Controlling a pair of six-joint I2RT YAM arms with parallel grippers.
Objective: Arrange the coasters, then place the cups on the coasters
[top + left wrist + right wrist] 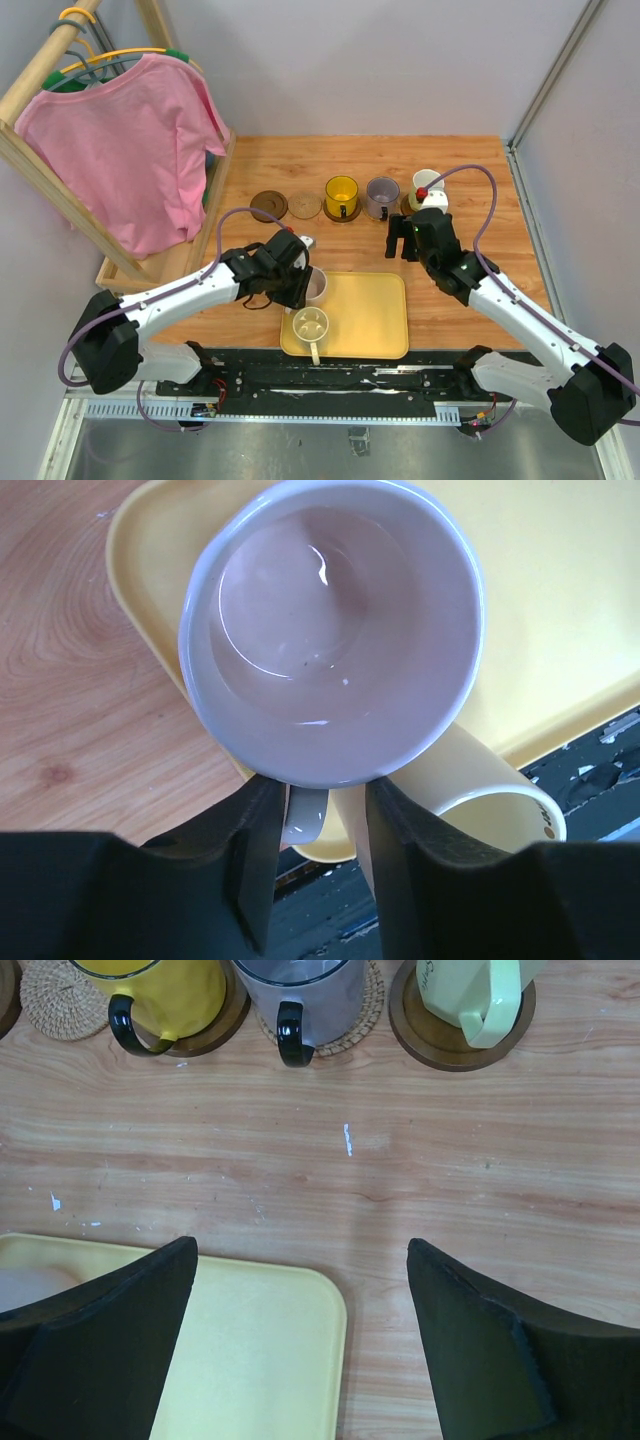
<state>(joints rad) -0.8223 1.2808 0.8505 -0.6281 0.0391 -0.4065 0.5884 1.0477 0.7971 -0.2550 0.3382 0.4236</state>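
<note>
Left claw (pixel 322 802) is down at the pink mug (pixel 330 630), which sits at the far-left corner of the tray (pixel 560 600). The jaws are part-open and straddle the handle (pixel 305 820), with a gap showing on one side, so no clamp yet. The cream mug (pixel 480 780) lies just beside it on the tray. Right claw (pixel 300 1290) hangs wide open over the worktop (pixel 400 1180), holding nothing. At the back, the yellow mug (pixel 165 990), grey mug (pixel 300 985) and white mug (pixel 470 990) sit on coasters (pixel 440 1045). Two bare coasters (pixel 268 205) lie to their left.

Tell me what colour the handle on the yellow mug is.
Black. The yellow mug has its handle clearest in the right wrist view.
</note>
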